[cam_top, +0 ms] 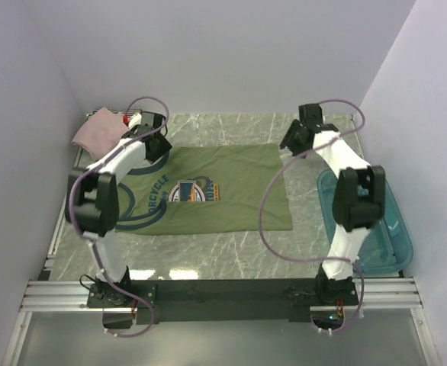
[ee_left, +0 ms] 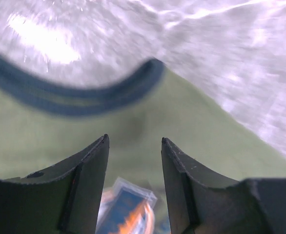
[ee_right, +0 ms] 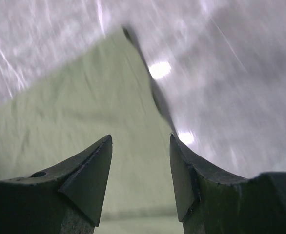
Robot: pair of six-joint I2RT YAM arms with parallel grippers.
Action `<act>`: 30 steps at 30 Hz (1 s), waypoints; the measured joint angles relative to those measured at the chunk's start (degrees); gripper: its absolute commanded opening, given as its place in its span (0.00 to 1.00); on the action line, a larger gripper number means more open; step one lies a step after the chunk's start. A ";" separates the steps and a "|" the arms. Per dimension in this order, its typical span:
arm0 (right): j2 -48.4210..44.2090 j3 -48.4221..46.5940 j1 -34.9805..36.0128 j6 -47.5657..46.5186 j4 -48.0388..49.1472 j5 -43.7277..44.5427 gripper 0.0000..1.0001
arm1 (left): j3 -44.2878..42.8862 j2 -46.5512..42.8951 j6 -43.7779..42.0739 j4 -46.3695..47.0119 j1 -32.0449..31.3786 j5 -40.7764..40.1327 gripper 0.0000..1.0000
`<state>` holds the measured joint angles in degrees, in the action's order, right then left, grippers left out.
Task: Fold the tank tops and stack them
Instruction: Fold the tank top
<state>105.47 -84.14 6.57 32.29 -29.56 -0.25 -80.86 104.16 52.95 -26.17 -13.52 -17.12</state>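
The olive-green tank top (cam_top: pixel 223 191) with navy trim and a round blue-orange print lies in the middle of the table with its near side folded over. My left gripper (cam_top: pixel 157 149) is open over its far left corner. In the left wrist view the open gripper (ee_left: pixel 134 141) hangs above the green cloth (ee_left: pixel 196 122), with the navy trim (ee_left: pixel 84 100) just beyond. My right gripper (cam_top: pixel 291 142) is open over the far right corner. In the right wrist view it (ee_right: pixel 140 139) straddles the cloth's (ee_right: pixel 84 107) edge. The pale pink tank top (cam_top: pixel 98 128) lies folded at the back left. The striped one is partly in view under it.
A translucent teal tub (cam_top: pixel 387 229) stands at the right edge of the marble table (cam_top: pixel 231 130), under the right arm. White walls close in the back and both sides. A metal rail (cam_top: pixel 223 293) carrying the arm bases runs along the near edge.
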 measured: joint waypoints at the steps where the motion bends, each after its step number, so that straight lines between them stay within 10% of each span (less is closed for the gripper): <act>1: 3.28 -3.10 -0.09 -0.48 -0.09 -0.26 0.57 | -0.90 2.95 -1.60 1.01 1.05 1.31 0.52; 10: 23.98 -20.52 0.42 -2.64 -3.63 1.75 0.57 | -11.43 15.72 -11.72 1.84 2.01 5.01 0.53; 30: 30.77 -32.24 2.95 -6.69 -6.62 7.72 0.57 | -19.30 24.28 -16.22 0.37 1.81 3.58 0.53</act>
<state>136.25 -116.38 9.52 25.61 -36.18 7.46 -100.16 128.44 36.73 -25.80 -11.70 -13.54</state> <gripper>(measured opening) 0.572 0.526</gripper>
